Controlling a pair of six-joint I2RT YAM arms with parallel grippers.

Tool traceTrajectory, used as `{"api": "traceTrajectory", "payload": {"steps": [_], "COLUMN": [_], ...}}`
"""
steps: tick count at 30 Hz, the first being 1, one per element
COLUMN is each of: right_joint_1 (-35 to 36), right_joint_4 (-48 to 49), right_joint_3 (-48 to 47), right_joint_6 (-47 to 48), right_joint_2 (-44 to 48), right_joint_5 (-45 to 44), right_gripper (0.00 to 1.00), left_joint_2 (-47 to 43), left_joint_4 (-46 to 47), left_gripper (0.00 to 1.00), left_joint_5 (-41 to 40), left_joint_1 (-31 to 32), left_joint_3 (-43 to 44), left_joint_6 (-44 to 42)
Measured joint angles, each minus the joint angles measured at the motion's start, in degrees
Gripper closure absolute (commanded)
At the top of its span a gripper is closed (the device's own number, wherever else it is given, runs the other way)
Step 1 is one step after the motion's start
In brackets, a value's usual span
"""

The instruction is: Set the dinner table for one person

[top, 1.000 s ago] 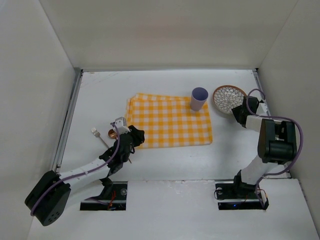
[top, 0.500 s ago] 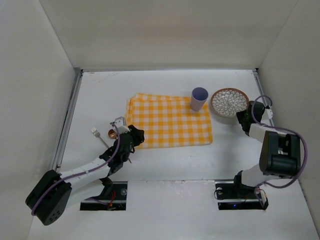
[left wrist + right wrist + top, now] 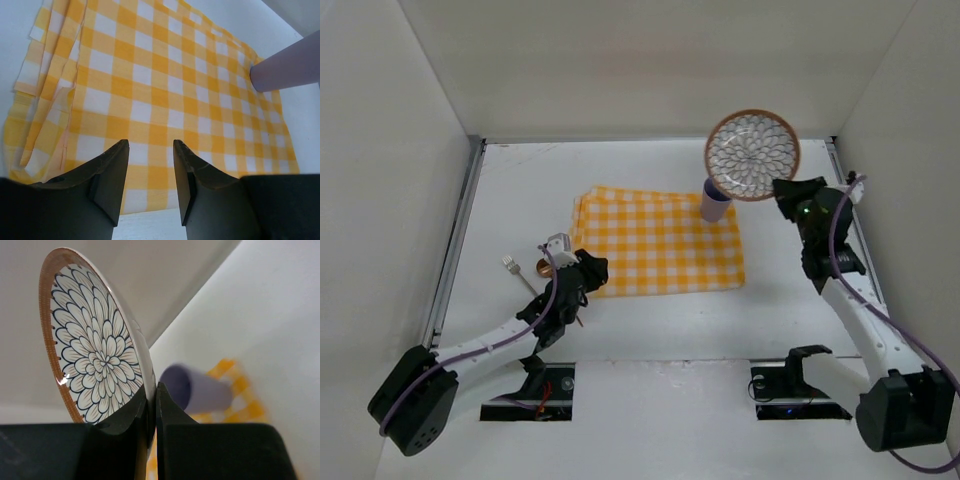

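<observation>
- So far, the yellow-and-white checked cloth [image 3: 658, 240] lies spread across the middle of the large matte white dinner table [image 3: 520, 180], and a lilac cylindrical cup [image 3: 714, 209] stands on the cloth's corner nearest the far right.
- The right gripper [image 3: 152, 395] clamps the rim of the round, brown-edged plate with the blue petal pattern [image 3: 752, 154], holding it roughly flat in the air above the cup.
- The left gripper [image 3: 150, 147] hovers at the cloth's near-left corner, jaws parted and empty.
- A small metal fork [image 3: 512, 267] lies on bare tabletop towards the left edge.
- To my eye the plate and fork both remain to be placed.
</observation>
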State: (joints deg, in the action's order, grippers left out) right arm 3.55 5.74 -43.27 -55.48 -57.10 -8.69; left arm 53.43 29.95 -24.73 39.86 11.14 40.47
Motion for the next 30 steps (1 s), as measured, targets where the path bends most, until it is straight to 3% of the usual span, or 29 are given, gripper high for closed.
{"api": "traceTrajectory", "payload": {"steps": [5,10,18,30], "right_joint_1": [19.1,29.24,33.94,34.8], "right_joint_4": [-0.42,-0.26,0.39,6.78], "right_joint_3": [-0.81,-0.96,-2.27,-5.05], "right_joint_6": [2.03,2.36,1.07,-2.6], "right_joint_2": [-2.05,-11.61,-29.83,-36.65], "right_joint_5": [2.19,3.56,3.04,3.17], "right_gripper": [0.96,0.96,0.96,0.95], "left_joint_2": [-2.69,-3.91,-8.0,-6.73], "left_joint_4": [-0.96,-2.47,-4.76,-5.95], "left_gripper": [0.62,0.62,0.62,0.62], "left_joint_5": [-1.2,-2.36,-3.74,-4.24], "left_joint_1": [-1.2,-3.48,-5.77,-6.08], "left_joint_3": [-0.31,-0.33,-1.38,-1.4], "left_joint_6": [-0.22,-0.48,-0.66,-0.63]}}
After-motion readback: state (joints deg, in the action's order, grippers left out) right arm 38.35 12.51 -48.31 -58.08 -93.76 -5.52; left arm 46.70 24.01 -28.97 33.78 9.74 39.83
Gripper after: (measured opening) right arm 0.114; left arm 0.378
